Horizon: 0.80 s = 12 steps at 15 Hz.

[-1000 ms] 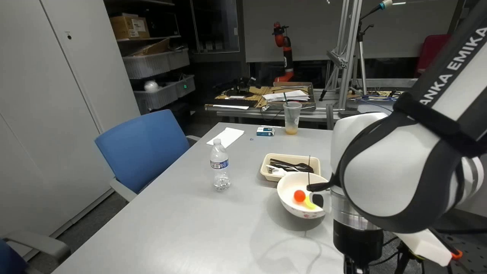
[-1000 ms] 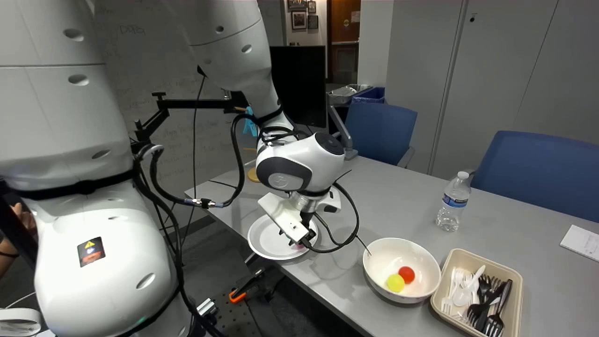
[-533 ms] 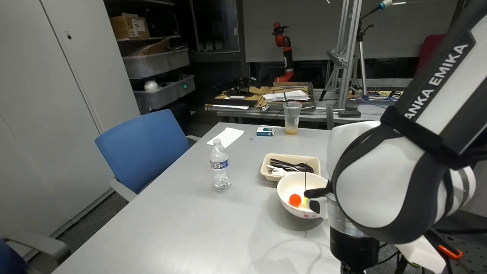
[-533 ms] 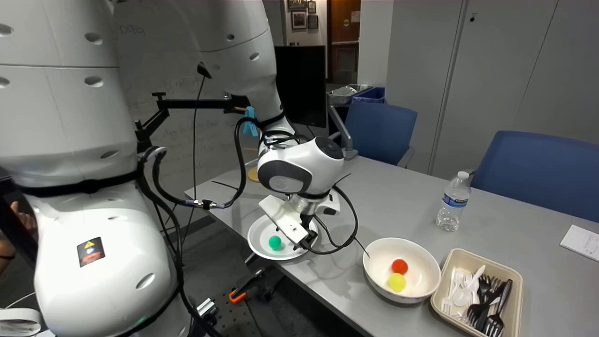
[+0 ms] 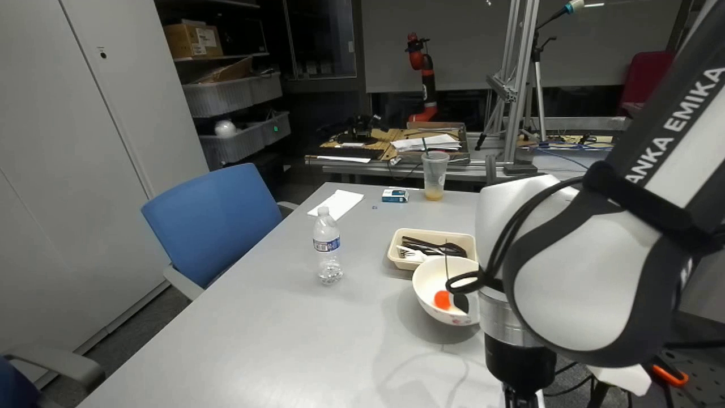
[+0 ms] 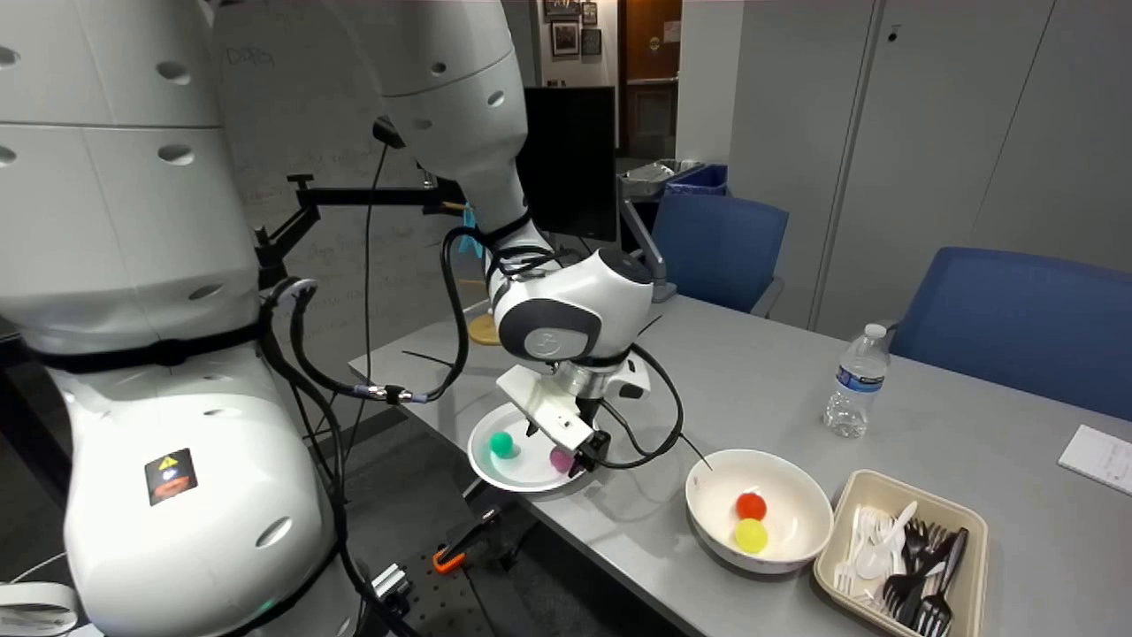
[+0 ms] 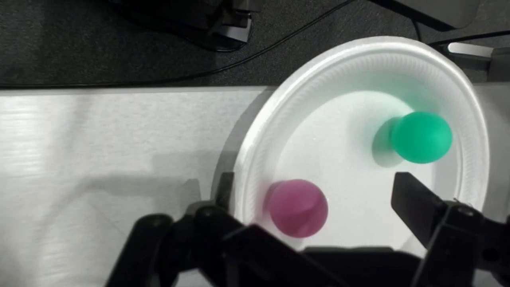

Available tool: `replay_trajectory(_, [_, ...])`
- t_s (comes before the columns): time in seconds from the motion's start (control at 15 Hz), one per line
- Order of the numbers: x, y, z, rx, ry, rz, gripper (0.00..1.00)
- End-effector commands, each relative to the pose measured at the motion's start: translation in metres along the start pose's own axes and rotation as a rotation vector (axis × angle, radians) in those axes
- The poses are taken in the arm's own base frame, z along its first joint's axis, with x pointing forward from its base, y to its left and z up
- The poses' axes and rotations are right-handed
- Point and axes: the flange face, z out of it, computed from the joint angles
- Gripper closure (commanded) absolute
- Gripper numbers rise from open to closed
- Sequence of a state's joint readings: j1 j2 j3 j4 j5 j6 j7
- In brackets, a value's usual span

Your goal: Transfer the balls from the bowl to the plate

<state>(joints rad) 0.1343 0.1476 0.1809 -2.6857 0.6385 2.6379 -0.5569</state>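
Note:
My gripper (image 7: pixel 314 179) stands open low over the white plate (image 7: pixel 342 159), its fingers (image 7: pixel 412 207) wide apart. Between them, nearer the left finger and touching neither, a pink ball (image 7: pixel 299 208) rests on the plate. A green ball (image 7: pixel 422 137) lies near the plate's far side, beyond the right fingertip. In an exterior view the white bowl (image 6: pixel 800 500) holds a red ball (image 6: pixel 751 506) and a yellow ball (image 6: pixel 751 535) side by side. The arm hides the yellow ball and the plate in an exterior view where the red ball (image 5: pixel 442 300) still shows.
Beside the bowl sits a beige tray (image 6: pixel 973 566) of plastic cutlery. A clear water bottle (image 6: pixel 856 385) stands farther back on the table. The plate lies at the table's edge (image 7: pixel 119 91). A loop of black cable (image 6: pixel 676 416) hangs from the wrist near the bowl.
My gripper has opened and shifted slightly. The green ball, hidden a second ago, has come into view and rolled away across the plate. In the bowl, the red ball has rolled a little.

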Motion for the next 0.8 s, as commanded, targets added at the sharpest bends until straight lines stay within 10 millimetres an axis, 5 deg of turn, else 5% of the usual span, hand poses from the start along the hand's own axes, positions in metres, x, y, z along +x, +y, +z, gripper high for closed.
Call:
replay_trajectory(0.0, [0.006, -0.001, -0.029, -0.087, -0.025, -0.012, 0.0])
replay_trajectory(0.47, [0.041, -0.002, -0.104, -0.214, 0.004, -0.036, 0.0])
replay_trajectory(0.73, [0.065, 0.025, -0.129, -0.301, 0.054, 0.001, 0.0])
